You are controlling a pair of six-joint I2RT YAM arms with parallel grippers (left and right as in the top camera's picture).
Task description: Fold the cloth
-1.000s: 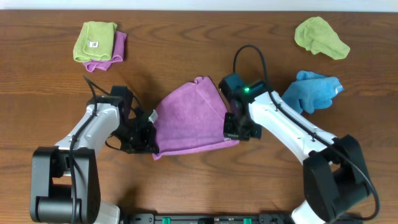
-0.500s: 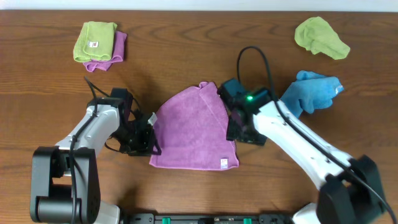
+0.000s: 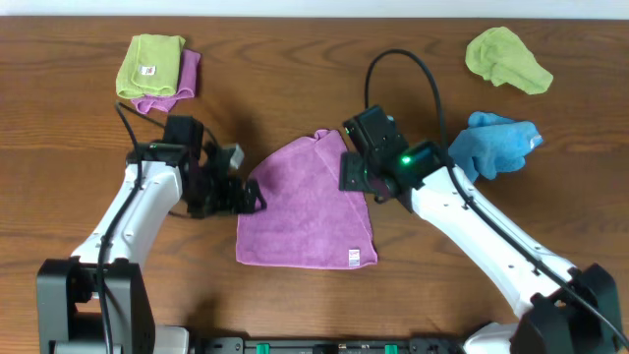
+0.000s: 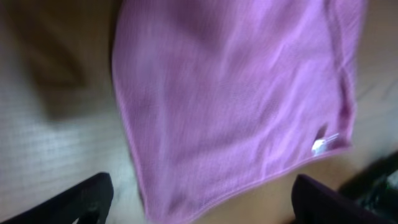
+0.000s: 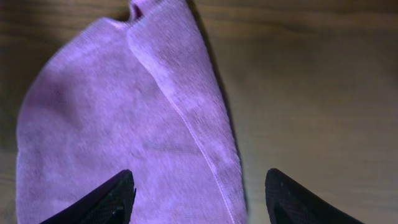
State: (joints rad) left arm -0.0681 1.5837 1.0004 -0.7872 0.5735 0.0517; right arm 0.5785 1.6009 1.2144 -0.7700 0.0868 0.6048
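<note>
The cloth (image 3: 305, 211) is a lilac-purple towel lying flat at the middle of the table, loosely folded over, with its white tag (image 3: 352, 259) at the near right corner. My left gripper (image 3: 251, 195) hovers open at the cloth's left edge and holds nothing. In the left wrist view the cloth (image 4: 236, 93) and its tag (image 4: 320, 144) lie below the gripper (image 4: 199, 205), with its dark fingertips (image 4: 74, 202) spread wide. My right gripper (image 3: 356, 175) is open above the cloth's far right edge. In the right wrist view the cloth (image 5: 124, 124) lies between the apart fingers (image 5: 99, 202).
A folded lime-green cloth (image 3: 149, 64) rests on a purple one (image 3: 182, 79) at the far left. A crumpled lime-green cloth (image 3: 506, 57) lies at the far right, and a bright blue cloth (image 3: 491, 143) sits just right of my right arm. The wooden table (image 3: 295, 79) carries it all.
Both grippers opened and let go of the cloth, which dropped flat onto the table. Both then drew back from its sides toward the far side.
</note>
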